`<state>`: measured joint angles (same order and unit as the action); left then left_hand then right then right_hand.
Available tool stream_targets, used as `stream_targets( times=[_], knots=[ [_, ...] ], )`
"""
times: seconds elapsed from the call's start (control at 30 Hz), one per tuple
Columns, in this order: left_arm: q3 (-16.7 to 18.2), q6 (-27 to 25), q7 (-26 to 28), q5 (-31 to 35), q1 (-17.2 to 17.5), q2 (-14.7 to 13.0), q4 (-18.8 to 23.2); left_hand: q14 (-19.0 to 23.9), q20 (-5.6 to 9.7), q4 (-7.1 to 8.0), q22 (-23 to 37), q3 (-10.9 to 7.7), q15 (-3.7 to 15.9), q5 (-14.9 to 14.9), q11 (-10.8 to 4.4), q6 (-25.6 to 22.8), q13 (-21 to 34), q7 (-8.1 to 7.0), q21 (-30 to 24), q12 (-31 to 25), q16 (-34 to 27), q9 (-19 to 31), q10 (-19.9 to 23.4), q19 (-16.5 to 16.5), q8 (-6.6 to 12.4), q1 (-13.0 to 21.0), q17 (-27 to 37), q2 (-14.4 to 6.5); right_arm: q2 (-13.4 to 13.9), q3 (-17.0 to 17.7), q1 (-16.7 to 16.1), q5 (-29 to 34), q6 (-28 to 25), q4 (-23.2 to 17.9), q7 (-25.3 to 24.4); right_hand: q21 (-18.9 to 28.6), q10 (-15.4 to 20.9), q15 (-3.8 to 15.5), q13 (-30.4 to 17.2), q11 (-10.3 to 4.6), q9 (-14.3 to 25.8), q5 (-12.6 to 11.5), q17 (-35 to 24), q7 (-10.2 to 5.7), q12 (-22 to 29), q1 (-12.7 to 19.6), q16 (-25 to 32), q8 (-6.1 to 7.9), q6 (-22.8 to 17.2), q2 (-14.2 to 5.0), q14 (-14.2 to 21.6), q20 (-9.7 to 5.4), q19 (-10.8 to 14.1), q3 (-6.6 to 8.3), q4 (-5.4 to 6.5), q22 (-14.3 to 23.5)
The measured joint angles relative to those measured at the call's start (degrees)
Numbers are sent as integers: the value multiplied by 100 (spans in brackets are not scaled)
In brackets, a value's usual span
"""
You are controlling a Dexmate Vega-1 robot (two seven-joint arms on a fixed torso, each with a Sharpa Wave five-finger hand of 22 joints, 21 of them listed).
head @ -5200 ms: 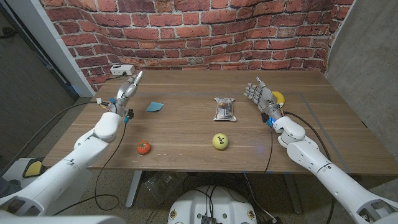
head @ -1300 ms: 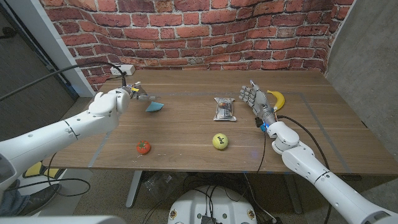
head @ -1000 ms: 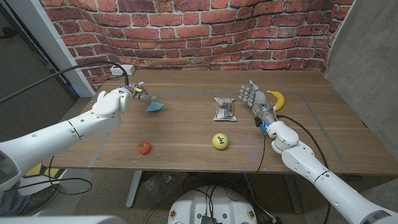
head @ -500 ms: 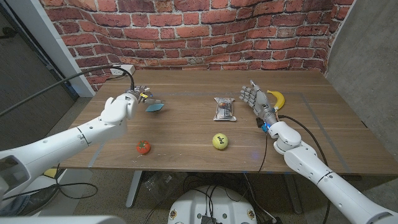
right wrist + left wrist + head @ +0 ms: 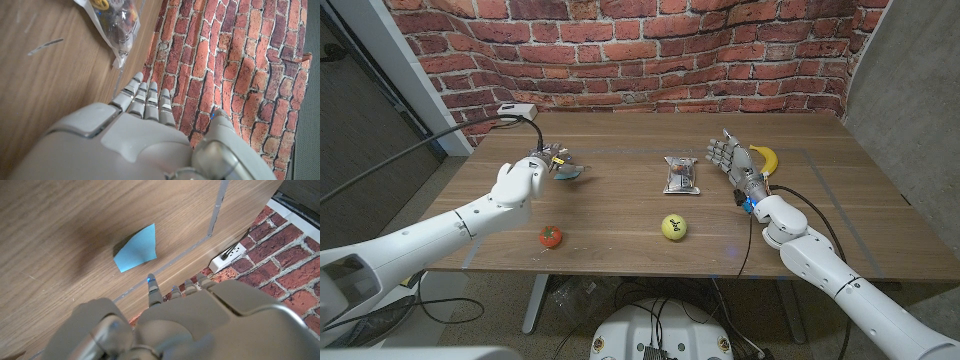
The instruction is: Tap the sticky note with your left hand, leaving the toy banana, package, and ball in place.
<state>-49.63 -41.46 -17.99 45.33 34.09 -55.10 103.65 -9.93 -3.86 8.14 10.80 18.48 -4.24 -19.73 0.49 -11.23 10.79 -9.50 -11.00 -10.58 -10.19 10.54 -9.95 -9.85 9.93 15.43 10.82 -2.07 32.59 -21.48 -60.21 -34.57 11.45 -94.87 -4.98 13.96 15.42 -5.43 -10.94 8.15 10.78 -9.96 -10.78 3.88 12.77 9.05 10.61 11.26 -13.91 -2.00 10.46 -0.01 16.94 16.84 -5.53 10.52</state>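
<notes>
Fingertips of the left hand (image 5: pixel 532 170) hang over the blue sticky note (image 5: pixel 567 171), which lies near the table's (image 5: pixel 620 215) far left edge, just beyond them. That hand holds nothing, fingers loosely extended; the right hand (image 5: pixel 731 158) stands spread and empty, well apart.

Wooden table (image 5: pixel 620 210): sticky note (image 5: pixel 135 249), package (image 5: pixel 680 175), ball (image 5: pixel 674 227), banana (image 5: pixel 766 158).
</notes>
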Motion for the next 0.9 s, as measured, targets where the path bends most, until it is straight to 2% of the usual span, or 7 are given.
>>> stream_targets(
  times=[0.23, 0.37, 0.57, 0.6, 0.9],
  knots=[
    [-19, 34, 4, 6, 2, 35, -46, 8, 30, 16, 17, 16, -8, 0, -5, -70, 0, -30, 62, 0, 0, 0, 5, -31, 80, -12, -1, 11, 10, 5, -23, 5, -1, -31, -14, -21, 21, 0, 0, -21, 0, 0, 0, 0, 0, 0, 0, 0, 0, 0, 0, 0, 0, 0, 0, 0],
    [-64, 84, -55, 24, -8, 50, -70, 8, 52, 16, 28, 16, -7, 0, -103, -228, 0, -101, 127, -67, 0, 0, 23, -9, 134, -136, -1, 0, 10, 5, -26, 11, -6, -42, -15, -21, 21, 0, 0, -21, 0, 0, 0, 0, 0, 0, 0, 0, 0, 0, 0, 0, 0, 0, 0, 0],
    [-100, 82, -103, 145, -27, 70, -97, 1, 61, 16, 53, 16, 29, 0, -182, -250, 0, -123, 149, -72, 0, 0, 24, 1, 134, -177, -1, 36, -11, -19, 6, 20, -8, -25, -8, -21, 21, 0, 0, -21, 0, 0, 0, 0, 0, 0, 0, 0, 0, 0, 0, 31, -31, 0, 0, 0],
    [-112, 81, -104, 165, -29, 87, -110, 8, 60, 16, 55, 16, 37, 0, -200, -250, 0, -123, 149, -73, 0, -1, 6, 1, 134, -229, -1, -16, -14, -24, 13, 22, -11, -17, -5, -21, 21, 0, 0, -21, 0, 0, 0, 0, 0, 0, 0, 0, 0, 0, 0, 31, -31, 0, 0, 0],
    [-136, 78, -51, 262, -28, 151, -184, -4, 113, 5, 55, 27, 48, 0, -205, -197, 0, -175, 103, -73, 0, -1, 2, 10, 110, -257, -1, 0, -33, -49, 47, 28, -33, 13, 6, -21, 21, 0, 0, -21, 0, 0, 0, 0, 0, 0, 0, 0, 0, 0, 0, 31, -31, 0, 0, 0]
  ],
)
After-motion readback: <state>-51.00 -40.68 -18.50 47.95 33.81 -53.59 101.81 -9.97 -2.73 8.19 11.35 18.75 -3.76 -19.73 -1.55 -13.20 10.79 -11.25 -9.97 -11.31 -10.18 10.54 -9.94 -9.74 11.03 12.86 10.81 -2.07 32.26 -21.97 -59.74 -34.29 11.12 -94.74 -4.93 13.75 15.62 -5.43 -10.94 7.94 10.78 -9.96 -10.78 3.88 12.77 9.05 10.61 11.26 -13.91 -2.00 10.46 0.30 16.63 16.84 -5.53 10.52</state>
